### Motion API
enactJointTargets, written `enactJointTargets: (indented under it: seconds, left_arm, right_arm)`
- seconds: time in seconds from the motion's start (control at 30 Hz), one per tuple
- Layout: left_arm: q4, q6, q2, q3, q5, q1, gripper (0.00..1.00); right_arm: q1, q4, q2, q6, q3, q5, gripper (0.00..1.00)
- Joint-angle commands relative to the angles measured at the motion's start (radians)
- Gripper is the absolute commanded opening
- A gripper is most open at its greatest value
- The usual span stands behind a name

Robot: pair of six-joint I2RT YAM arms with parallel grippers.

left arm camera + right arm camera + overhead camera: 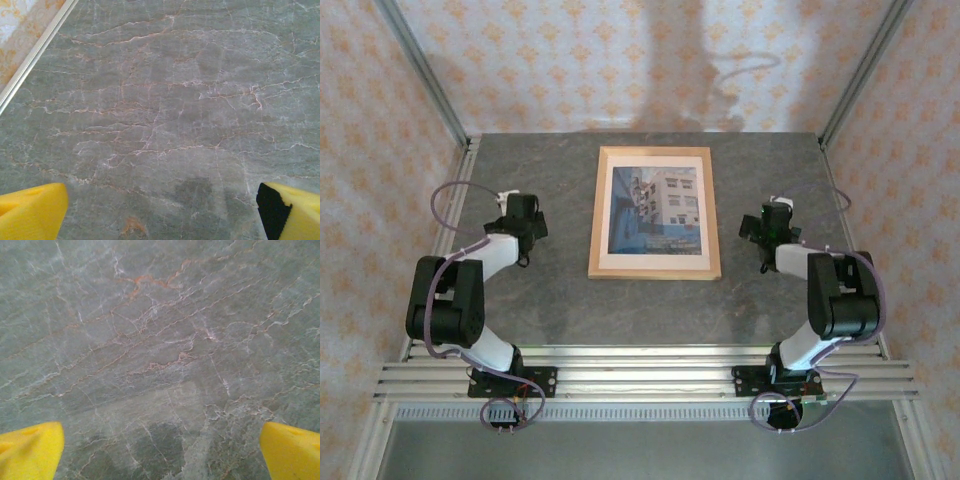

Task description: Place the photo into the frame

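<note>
The photo (655,208) of a white building lies inside the light wooden frame (654,274), flat at the centre of the grey marbled counter (550,310). The left fingers (30,212) and the right fingers (30,450), both spread wide and holding nothing, hover over the counter on either side, well apart from the frame.
</note>
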Motion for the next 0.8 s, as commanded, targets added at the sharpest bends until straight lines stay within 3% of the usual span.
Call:
enactJointTargets:
  seconds: [0.0,0.13,0.23,0.3,0.47,0.53,0.6,0.67,0.77]
  left_arm:
    - [0.248,0.079,0.012,-0.035,-0.008,0.002,1.00]
    - [0.298,0.123,-0.003,-0.065,0.069,-0.008,1.00]
    - [0.462,0.154,-0.052,-0.178,0.065,-0.033,1.00]
    - [0.589,0.159,-0.076,-0.259,0.041,-0.041,1.00]
    - [0.932,0.182,-0.008,-0.399,0.024,-0.055,1.00]
    - [0.760,0.164,-0.054,-0.355,0.031,-0.056,1.00]
    - [0.874,0.185,-0.019,-0.381,0.020,-0.060,1.00]
    - [0.802,0.178,-0.040,-0.366,0.011,-0.065,1.00]
    - [0.855,0.185,-0.024,-0.377,0.007,-0.067,1.00]
  right_arm:
    - [-0.007,0.173,-0.058,-0.010,-0.052,0.035,1.00]
    - [-0.004,0.320,-0.087,-0.004,-0.153,0.050,1.00]
    - [0.006,0.564,-0.038,0.002,-0.253,0.105,1.00]
    - [0.008,0.459,-0.068,0.006,-0.225,0.110,1.00]
    - [0.019,0.502,-0.053,-0.006,-0.232,0.127,1.00]
    - [0.021,0.491,-0.057,-0.004,-0.232,0.130,1.00]
    - [0.021,0.485,-0.061,-0.005,-0.231,0.129,1.00]
    - [0.021,0.493,-0.058,-0.004,-0.233,0.129,1.00]
    - [0.021,0.485,-0.057,-0.013,-0.228,0.111,1.00]
